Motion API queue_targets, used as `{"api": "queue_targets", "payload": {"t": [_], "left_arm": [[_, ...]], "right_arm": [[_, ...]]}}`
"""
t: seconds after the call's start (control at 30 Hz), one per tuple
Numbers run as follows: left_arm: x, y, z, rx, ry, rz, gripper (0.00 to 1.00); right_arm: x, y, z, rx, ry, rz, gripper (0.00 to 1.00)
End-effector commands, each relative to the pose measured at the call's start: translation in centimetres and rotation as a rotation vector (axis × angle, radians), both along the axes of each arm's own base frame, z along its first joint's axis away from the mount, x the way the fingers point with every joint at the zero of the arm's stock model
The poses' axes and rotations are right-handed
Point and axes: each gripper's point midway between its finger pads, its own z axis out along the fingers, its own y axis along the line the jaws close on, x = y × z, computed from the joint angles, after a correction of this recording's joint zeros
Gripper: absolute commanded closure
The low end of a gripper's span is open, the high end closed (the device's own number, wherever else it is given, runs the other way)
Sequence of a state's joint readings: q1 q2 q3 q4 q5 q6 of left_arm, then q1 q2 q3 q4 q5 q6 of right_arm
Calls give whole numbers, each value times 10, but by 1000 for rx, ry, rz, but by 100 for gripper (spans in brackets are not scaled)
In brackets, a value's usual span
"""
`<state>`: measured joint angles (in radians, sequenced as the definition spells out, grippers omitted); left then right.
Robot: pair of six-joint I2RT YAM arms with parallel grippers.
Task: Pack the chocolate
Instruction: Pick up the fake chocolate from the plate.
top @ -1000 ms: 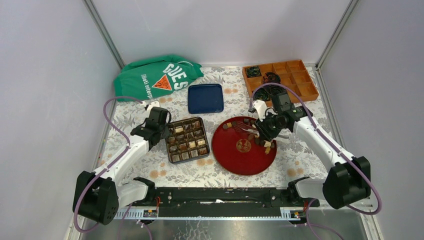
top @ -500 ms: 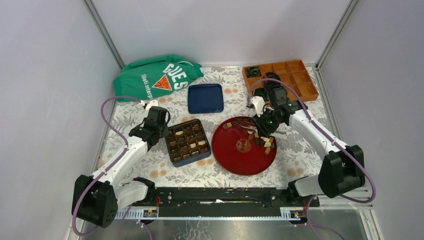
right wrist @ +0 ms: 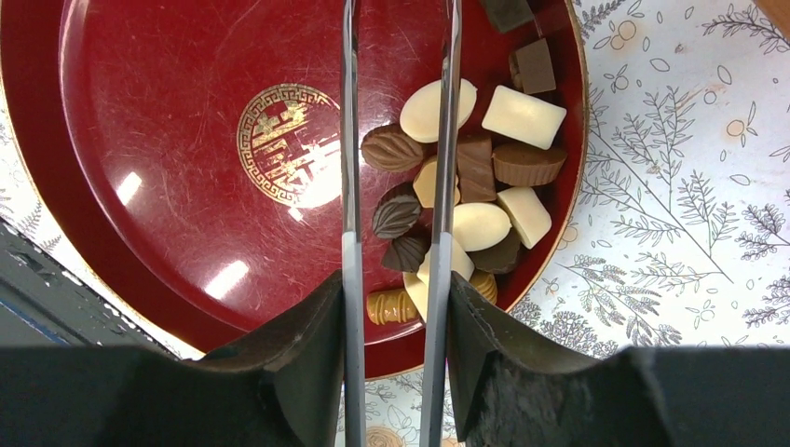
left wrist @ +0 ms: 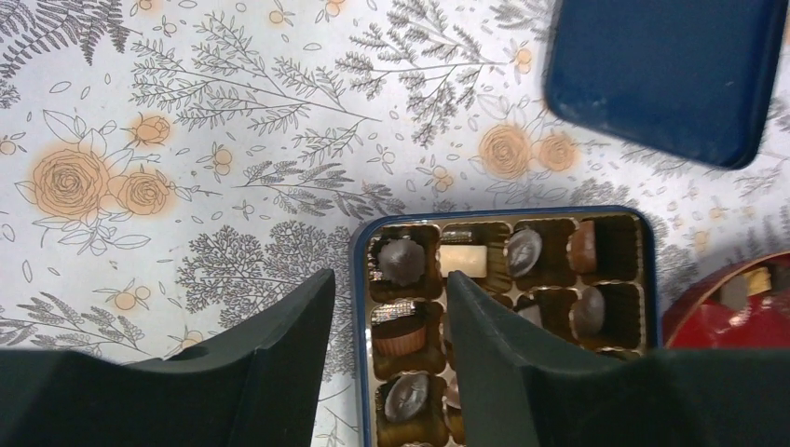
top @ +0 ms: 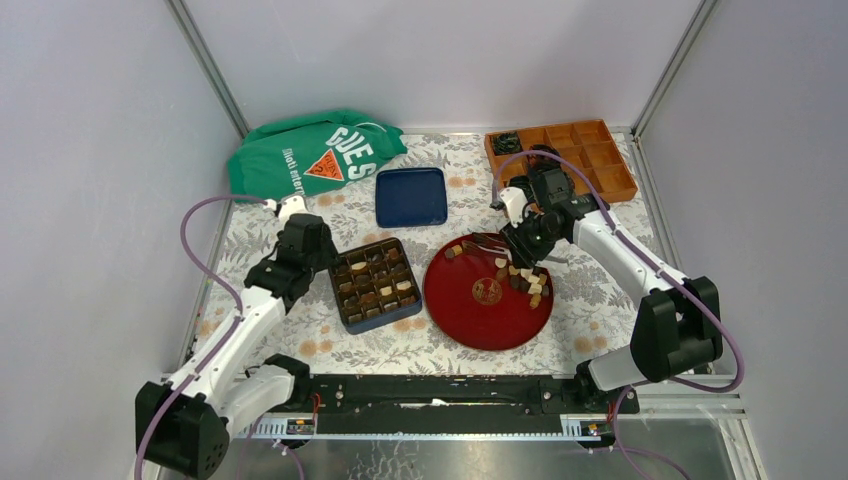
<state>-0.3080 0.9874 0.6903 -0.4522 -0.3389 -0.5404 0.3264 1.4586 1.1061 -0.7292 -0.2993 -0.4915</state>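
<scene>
Several pieces of chocolate [right wrist: 475, 186], dark, mid brown and cream-white, lie heaped at the right side of the red plate [top: 465, 310]. More pieces sit in the cups of the blue-rimmed box [top: 375, 283] left of the plate. My right gripper [right wrist: 396, 289] hovers over the heap, shut on metal tongs [right wrist: 350, 140] whose two blades stand apart; their tips run out of the right wrist view. My left gripper [left wrist: 389, 289] is open above the box's left rim [left wrist: 359, 279], with nothing held between its fingers.
A dark blue lid [top: 411, 196] lies behind the box. A green bag [top: 310, 150] sits at the back left. An orange divided tray [top: 590, 150] with black coiled cables stands at the back right, close behind my right arm.
My left gripper has opened over the box and has risen slightly. My right gripper with the tongs has moved a little back over the plate's far right side.
</scene>
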Motion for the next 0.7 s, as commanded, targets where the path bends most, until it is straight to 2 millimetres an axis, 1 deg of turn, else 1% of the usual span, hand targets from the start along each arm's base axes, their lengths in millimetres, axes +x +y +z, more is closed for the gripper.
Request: {"api": "queue_targets", "payload": {"t": [0.0,0.1,0.27,0.5,0.67], "left_arm": [[11,3,31,-11,-128,31,42],[11,2,33,-15,-135,23,39],[11,-2,33,-22,-130,-1,36],[11,-4,33,-28,-131,-16,35],[11,-5,34,-30,-132,-18,34]], "right_arm": [[13,11,19,45,-43,-3,54],[12,13,21,56,-37,3,54],[10,16,22,70,-29,8,53],[11,17,14,59,-6,1,52],[13,16,13,46,-5,-7,52]]}}
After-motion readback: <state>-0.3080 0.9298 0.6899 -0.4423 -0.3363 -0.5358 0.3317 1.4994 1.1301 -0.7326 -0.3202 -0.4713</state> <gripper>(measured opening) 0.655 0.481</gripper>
